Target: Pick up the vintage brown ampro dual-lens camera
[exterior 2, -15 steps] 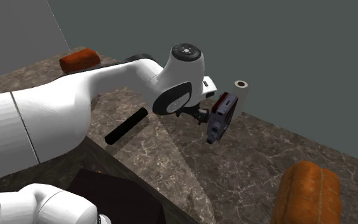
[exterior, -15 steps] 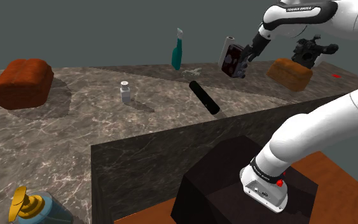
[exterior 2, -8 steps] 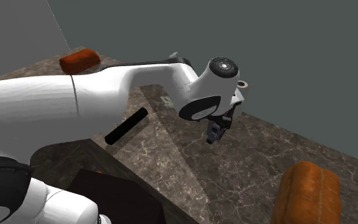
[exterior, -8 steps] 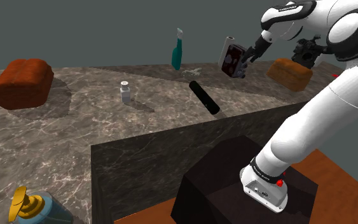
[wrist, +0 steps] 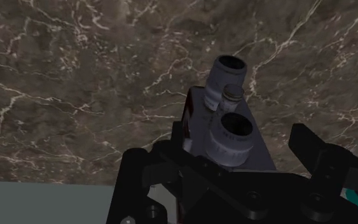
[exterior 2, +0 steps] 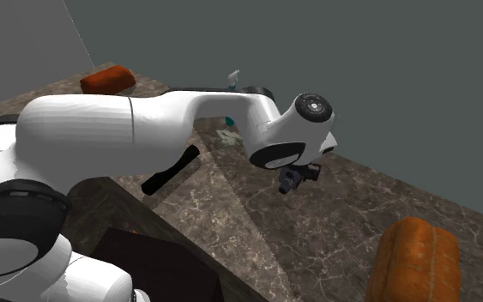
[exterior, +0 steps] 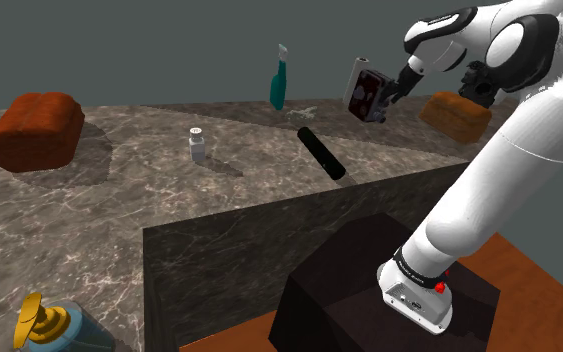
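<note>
One camera (wrist: 225,121) between open claw (wrist: 228,162), on counter (wrist: 75,76).

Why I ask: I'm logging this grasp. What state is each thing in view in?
Camera: between the jaws, not clasped, standing on the counter.
Jaws: open around the camera.
Black cylinder: lying on its side on the counter.
Small bottle: upright, capped.
Teal spray bottle: upright.

A home kitchen, by its dark marble counter (exterior: 119,200) (brown loaf (exterior: 35,130), small shaker (exterior: 197,144), teal bottle (exterior: 279,85) on it)
</note>
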You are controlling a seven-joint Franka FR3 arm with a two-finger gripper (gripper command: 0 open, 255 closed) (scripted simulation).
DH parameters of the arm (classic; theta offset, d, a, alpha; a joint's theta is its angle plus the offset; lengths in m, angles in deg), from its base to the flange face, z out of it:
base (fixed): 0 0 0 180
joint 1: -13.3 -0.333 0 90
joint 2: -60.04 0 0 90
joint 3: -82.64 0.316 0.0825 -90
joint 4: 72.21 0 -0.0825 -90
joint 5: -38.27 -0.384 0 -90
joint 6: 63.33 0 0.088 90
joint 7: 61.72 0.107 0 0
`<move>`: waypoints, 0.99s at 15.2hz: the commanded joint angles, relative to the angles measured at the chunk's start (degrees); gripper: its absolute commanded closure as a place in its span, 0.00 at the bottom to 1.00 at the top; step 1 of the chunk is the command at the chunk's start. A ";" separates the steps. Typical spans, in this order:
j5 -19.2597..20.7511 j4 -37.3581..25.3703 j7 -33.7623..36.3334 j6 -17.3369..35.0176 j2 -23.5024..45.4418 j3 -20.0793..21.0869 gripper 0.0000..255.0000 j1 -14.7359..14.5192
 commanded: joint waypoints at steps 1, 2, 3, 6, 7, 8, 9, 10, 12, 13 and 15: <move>-1.39 1.12 -1.30 1.55 1.03 -0.15 0.00 0.07; -1.39 1.12 -1.30 1.55 1.03 -0.14 0.00 0.08; -1.39 1.13 -1.30 1.55 1.03 -0.14 0.00 0.08; -1.60 0.97 -1.46 1.49 1.25 -0.18 1.00 0.12; -1.63 0.94 -1.46 1.48 1.28 -0.18 1.00 0.11; -1.61 0.96 -1.46 1.48 1.25 -0.18 1.00 0.12; -1.60 0.95 -1.45 1.47 1.25 -0.18 1.00 0.12; -1.59 0.94 -1.44 1.46 1.25 -0.18 1.00 0.11; -1.61 0.91 -1.45 1.44 1.27 -0.18 1.00 0.12; -1.39 1.12 -1.30 1.55 1.03 -0.15 1.00 0.07; -0.46 0.10 -0.40 0.29 0.39 -0.10 1.00 0.03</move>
